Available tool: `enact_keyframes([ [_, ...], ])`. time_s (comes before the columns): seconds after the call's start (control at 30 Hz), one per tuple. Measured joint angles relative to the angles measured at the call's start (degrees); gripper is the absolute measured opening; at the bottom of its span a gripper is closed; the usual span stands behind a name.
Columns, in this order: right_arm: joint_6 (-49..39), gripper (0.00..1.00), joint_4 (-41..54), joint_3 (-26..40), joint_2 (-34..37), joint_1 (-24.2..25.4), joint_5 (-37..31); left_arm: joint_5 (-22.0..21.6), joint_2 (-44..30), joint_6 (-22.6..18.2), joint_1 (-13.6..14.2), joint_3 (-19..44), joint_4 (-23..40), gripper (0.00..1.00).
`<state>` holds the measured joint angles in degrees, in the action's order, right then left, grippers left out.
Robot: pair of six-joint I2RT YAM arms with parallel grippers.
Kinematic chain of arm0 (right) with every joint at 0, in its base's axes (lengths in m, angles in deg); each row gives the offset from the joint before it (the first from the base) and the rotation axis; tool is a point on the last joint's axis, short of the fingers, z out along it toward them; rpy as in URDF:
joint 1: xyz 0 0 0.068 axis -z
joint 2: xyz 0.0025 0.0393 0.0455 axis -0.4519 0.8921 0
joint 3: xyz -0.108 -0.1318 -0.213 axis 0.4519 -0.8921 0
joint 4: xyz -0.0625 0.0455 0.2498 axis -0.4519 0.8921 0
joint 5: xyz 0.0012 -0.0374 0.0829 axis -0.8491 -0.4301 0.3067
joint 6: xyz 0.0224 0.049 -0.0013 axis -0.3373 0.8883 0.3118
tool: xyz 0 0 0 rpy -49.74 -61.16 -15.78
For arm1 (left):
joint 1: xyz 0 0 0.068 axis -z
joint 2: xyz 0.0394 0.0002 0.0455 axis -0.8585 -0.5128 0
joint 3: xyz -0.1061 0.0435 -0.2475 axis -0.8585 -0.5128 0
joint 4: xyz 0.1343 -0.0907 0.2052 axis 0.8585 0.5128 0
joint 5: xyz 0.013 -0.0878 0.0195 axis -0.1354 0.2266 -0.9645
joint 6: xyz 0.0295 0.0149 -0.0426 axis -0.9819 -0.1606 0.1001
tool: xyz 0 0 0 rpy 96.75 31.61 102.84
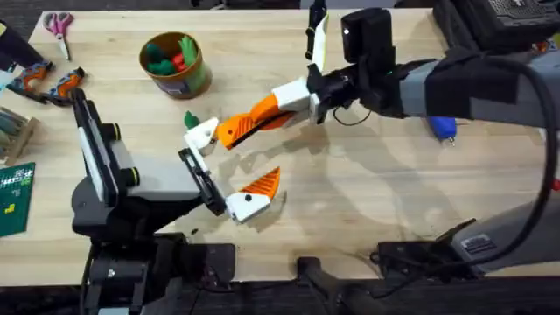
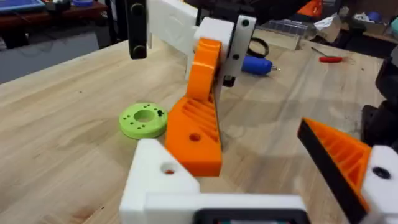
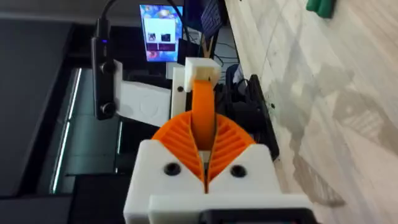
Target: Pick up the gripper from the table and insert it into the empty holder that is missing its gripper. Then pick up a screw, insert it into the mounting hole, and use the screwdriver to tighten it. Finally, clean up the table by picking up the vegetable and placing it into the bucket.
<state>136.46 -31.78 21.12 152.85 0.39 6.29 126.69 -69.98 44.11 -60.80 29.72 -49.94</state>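
Bucket [image 1: 175, 63], small, round and tan, far left on the wooden counter [image 1: 367, 192], veggies inside. Left tool [image 1: 229, 171] spread open, its bare white plastic holder [image 1: 201, 134] meeting the orange wedge fingertip [image 1: 249, 121] pinched in the right tool [image 1: 293, 98]. Seating looks underway; screw, blue pen-shaped screwdriver [image 1: 442, 128], cleanup all left.

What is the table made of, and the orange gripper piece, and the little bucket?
The table looks like pale wood with a matte finish: grain lines run along it. The gripper seems matte plastic, with moulded ribs. The bucket looks like brown plastic or card; I cannot tell which.
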Motion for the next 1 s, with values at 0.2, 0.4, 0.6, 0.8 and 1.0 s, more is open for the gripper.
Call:
enact_keyframes([
  [0.2,5.55,0.012,-10.59,-0.01,3.5,-1.47,0.15,-0.81,0.01,0.03,-0.47,0.0,-0.04,0.972],
  [0.4,8.34,0.012,-11.25,0.0,3.7,-2.01,0.0,-0.97,0.02,0.03,-0.52,0.0,-0.04,0.972],
  [0.6,8.3,0.012,-12.13,0.0,4.99,-2.28,0.22,-1.13,0.0,0.6,-0.52,0.0,-0.02,0.972],
  [0.8,7.82,0.01,-18.57,0.0,7.97,-3.22,1.02,-0.47,0.0,1.93,-0.52,0.0,0.11,0.972],
  [1.0,8.4,0.01,-22.67,0.0,8.33,-3.49,0.39,-1.05,0.0,1.55,-0.55,0.0,-0.02,0.972],
])
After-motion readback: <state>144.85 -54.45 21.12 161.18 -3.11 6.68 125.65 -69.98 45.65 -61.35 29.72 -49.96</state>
